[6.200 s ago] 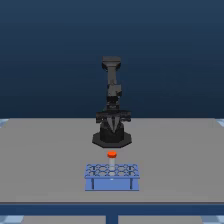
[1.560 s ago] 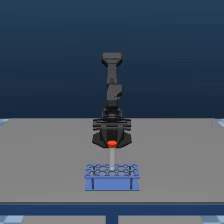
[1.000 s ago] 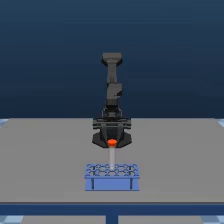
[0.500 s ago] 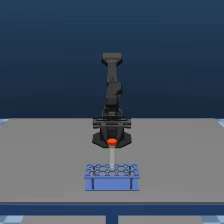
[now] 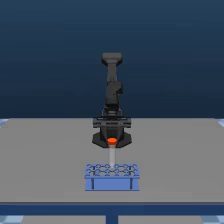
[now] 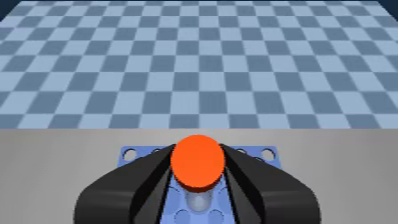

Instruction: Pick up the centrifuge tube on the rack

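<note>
the centrifuge tube [image 5: 112, 152], a slim pale translucent body tapering downward under a round orange-red cap [image 5: 112, 141], hangs upright above the rack [image 5: 112, 177]; its lower end appears to sit at or just over the rack's top grid of holes, near the middle of the rear rows (whether the tip is clear of the hole cannot be told from the exterior view). the gripper [image 5: 112, 140] is clamped on the tube at the cap, its two black fingers [image 6: 140, 176] pressing in from either side. in the wrist view the cap [image 6: 197, 162] fills the gap between the fingers, the pale tube body [image 6: 199, 204] shows below it, and the blue rack [image 6: 258, 154] with its round holes lies behind and beneath. the rack is a low rectangular blue open frame whose holed top plate is held over a base plate by dark posts; it rests on the grey table [image 5: 45, 160], roughly centred between the exterior view's left and right and near the front edge. the black arm [image 5: 113, 90] rises behind the gripper, directly in line with the rack, against a dark blue background. a blue checkered floor [image 6: 199, 60] extends beyond the table's far edge in the wrist view.
</note>
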Motion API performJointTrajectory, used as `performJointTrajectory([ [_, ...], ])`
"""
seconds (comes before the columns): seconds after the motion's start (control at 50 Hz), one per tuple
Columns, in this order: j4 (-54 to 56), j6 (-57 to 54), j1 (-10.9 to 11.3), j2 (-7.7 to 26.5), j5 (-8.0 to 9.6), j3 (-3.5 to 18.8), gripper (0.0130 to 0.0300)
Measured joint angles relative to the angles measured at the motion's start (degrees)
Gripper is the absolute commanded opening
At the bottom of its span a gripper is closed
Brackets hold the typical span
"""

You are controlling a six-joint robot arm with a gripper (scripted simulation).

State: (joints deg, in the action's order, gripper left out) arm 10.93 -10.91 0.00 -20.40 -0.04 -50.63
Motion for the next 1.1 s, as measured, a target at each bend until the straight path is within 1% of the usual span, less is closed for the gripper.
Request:
performJointTrajectory([
  [0.22,-2.63,2.32,0.00,-0.14,0.28,0.14,0.0130],
  [0.72,-12.30,11.72,0.00,-0.52,1.04,0.54,0.0130],
  [1.1,-13.65,13.52,0.00,-0.83,1.67,0.87,0.0130],
])
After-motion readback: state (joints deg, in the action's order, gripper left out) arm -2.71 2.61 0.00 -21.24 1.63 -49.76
